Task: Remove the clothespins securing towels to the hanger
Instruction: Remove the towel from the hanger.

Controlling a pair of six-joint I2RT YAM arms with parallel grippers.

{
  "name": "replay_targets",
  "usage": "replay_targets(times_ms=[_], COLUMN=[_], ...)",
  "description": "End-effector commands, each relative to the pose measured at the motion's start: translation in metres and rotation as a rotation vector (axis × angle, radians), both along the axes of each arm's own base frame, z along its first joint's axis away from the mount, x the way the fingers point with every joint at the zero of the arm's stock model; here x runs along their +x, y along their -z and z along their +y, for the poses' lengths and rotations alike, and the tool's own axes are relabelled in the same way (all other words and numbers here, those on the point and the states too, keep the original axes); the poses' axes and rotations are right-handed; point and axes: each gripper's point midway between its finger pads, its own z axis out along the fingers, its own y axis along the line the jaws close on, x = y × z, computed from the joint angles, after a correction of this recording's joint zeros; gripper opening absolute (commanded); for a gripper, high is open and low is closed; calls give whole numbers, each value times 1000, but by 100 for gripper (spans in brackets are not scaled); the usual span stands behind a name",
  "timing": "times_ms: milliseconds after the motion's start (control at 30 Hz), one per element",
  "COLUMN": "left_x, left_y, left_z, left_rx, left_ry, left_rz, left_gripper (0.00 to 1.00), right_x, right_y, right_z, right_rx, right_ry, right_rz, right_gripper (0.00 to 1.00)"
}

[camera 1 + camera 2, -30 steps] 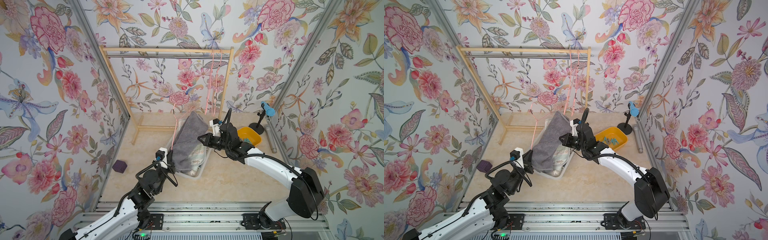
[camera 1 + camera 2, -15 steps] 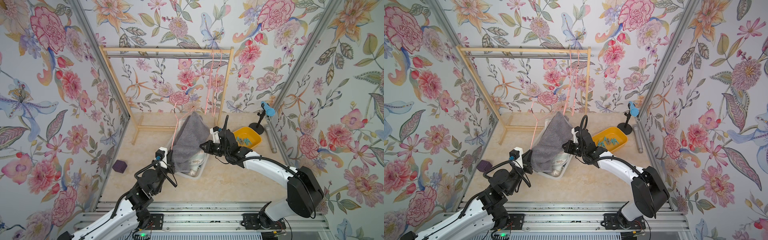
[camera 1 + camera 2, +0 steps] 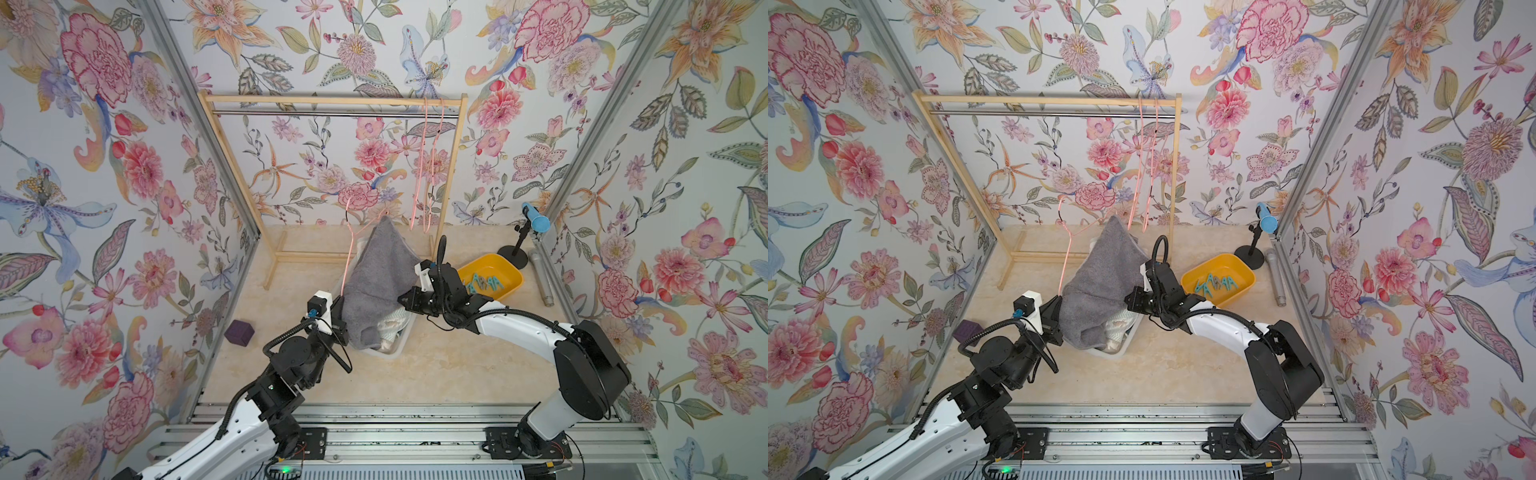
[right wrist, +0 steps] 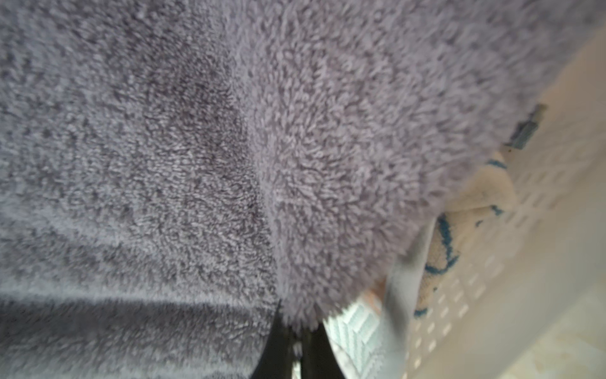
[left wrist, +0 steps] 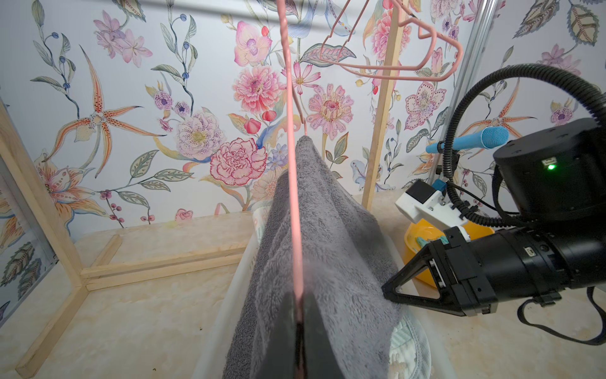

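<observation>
- Clamping pink hanger [image 5: 292, 164]: left gripper [image 5: 299, 305], jaws clenched on wire, steadying grey towel [image 5: 328, 236];
- right gripper [image 5: 388, 291]: jaws closed, tips against towel, probably to slide it off.

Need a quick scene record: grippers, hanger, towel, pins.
left gripper: shut on the pink hanger
right gripper: shut, tips against the grey towel; pinch unclear
grey towel: draped over that hanger, lower end in the white basket
clothespins: teal ones in the yellow tray; none visible on the towel
</observation>
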Motion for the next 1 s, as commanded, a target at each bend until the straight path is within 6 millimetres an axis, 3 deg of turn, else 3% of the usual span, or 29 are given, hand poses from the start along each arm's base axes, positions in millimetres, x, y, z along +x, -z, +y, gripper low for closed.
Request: replay_targets(times_ms=[0, 400, 433, 533, 600, 667, 867, 967], left_x=[-6, -1, 1, 4, 6, 7, 10, 11], left_y=[-48, -26, -23, -13, -7, -2, 6, 7], left_z=[14, 9, 8, 5, 3, 1, -2, -3], left_rx=[-100, -85, -80, -69, -62, -55, -35, -29], left_ry=[-42, -38, -40, -40, -38, -39, -38, -37], left_rz=[-108, -67, -60, -43, -35, -26, -11, -9], left_gripper=[0, 0, 0, 0, 0, 0, 0, 0], right_x=[1, 5, 5, 4, 2, 1, -7, -16], right_y=[18, 17, 15, 2, -8, -21, -47, -62], right_z=[-8, -9, -8, -8, -8, -11, -17, -9], right_rx=[-74, -88, -85, -70, -62, -53, -32, 30], right_ry=[15, 15, 5, -10, -18, -25, -64, -130], right_rz=[18, 10, 5, -25, -52, -88, -216, -306], right_gripper=[2, 6, 12, 45, 59, 63, 63, 64])
